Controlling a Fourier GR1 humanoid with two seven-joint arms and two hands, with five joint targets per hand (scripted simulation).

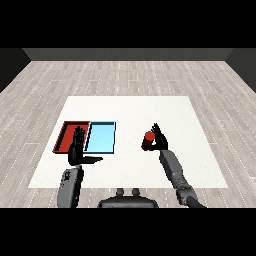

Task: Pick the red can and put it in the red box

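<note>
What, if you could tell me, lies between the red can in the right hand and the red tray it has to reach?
The light blue tray lies on the table between the red can, held by the right hand, and the red tray. The open left hand also stands over the red tray's near edge.

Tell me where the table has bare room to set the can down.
Bare table lies behind both trays, and between the blue tray and the red can in the right robot hand. The right side is bare too. It is crowded at the red tray, where the left robot hand hangs.
</note>
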